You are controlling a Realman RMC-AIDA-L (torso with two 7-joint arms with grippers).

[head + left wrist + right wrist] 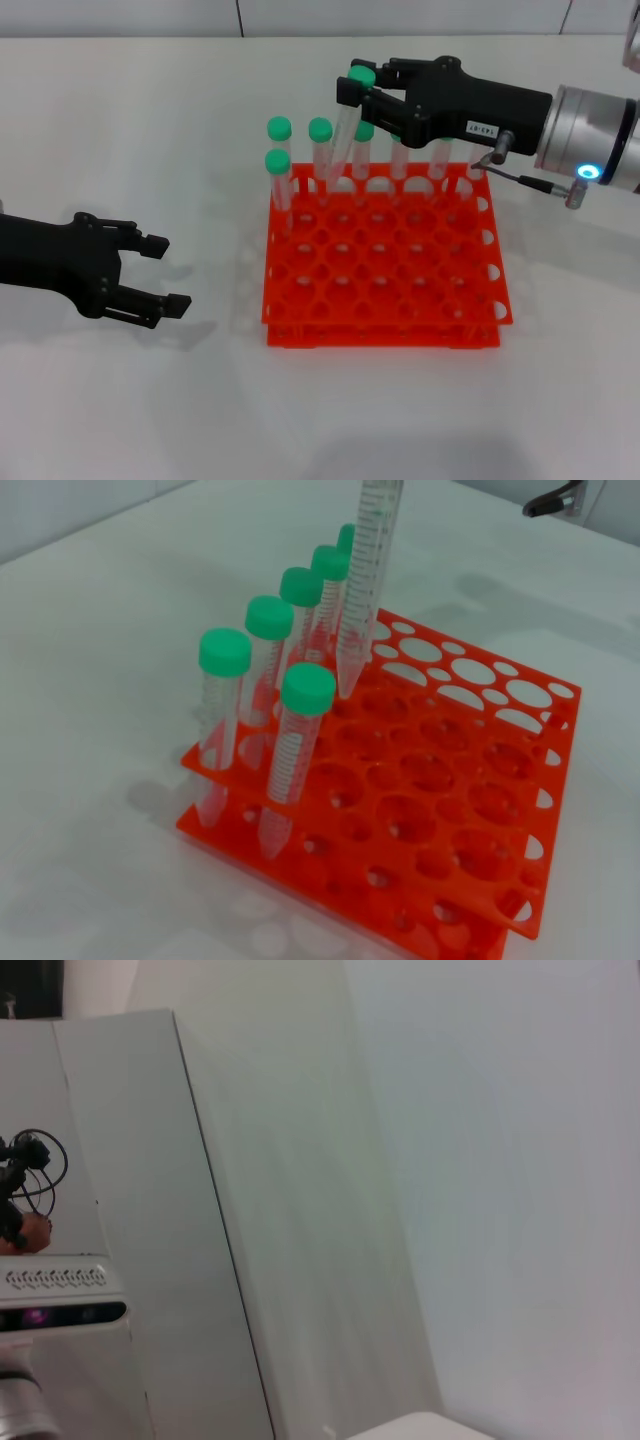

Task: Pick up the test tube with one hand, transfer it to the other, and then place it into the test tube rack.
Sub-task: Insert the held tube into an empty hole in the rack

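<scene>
- Head view: the right gripper (356,88), carrying a small white label, is reaching in from the right above the far edge of the test tube rack (385,300), its fingers clamping the test tube (343,140) just below the green cap. The tube is hanging tilted, its tip down over the rack's back rows.
- Head view: the left gripper (160,270) is sitting low over the white table (120,120) to the left, well apart from the rack, its fingers spread and gripping nothing.
- Head view: other green-capped tubes (279,185) are standing along the rack's far and left side.
- Left wrist view: the held tube (362,590) is pointing its cone tip at a back-row hole, beside 6 capped tubes (222,720) standing in the rack (480,850).
- Right wrist view: pale wall panels (300,1210) are showing, with some cabled equipment at the left edge; no fingers, no tube.
</scene>
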